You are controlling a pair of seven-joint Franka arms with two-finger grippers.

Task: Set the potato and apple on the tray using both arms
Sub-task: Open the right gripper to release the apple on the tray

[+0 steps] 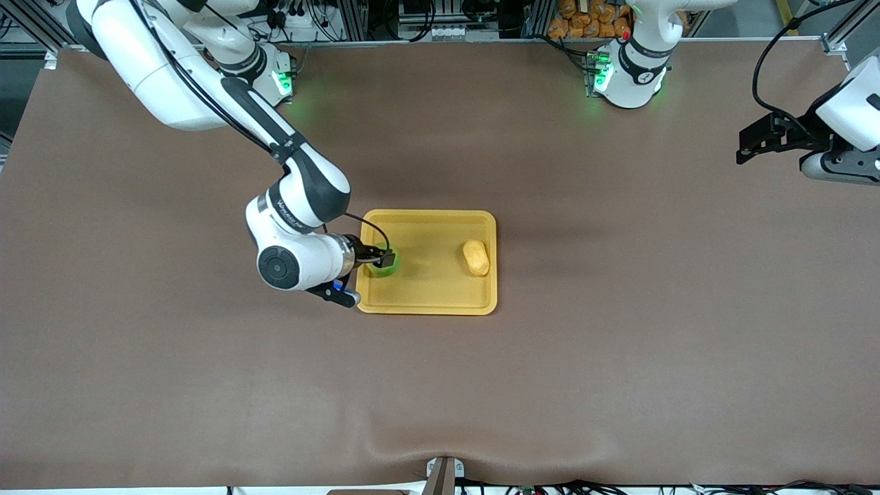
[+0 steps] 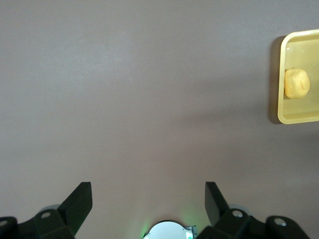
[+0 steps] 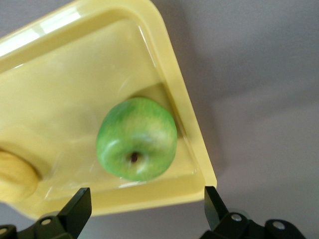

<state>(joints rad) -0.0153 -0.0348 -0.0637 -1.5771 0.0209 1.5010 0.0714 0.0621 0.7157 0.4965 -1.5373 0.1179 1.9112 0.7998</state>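
The yellow-orange tray [image 1: 430, 240] lies mid-table. On it, toward the left arm's end, rests the tan potato [image 1: 476, 258]. The green apple [image 1: 376, 269] sits in the tray by the rim at the right arm's end, partly covered by my right gripper [image 1: 386, 261]. In the right wrist view the apple [image 3: 137, 138] lies free on the tray [image 3: 75, 99], and my right gripper [image 3: 145, 204] is open just above it, gripping nothing; the potato [image 3: 15, 174] shows at the edge. My left gripper [image 1: 742, 148] hangs open and empty over bare table at the left arm's end. Its wrist view shows that gripper [image 2: 148, 199], the tray [image 2: 282, 74] and the potato [image 2: 296, 83].
A brown cloth [image 1: 619, 357] covers the whole table. Both arm bases [image 1: 629, 75] stand along the edge farthest from the front camera. A small bracket [image 1: 443, 474] sits at the nearest table edge.
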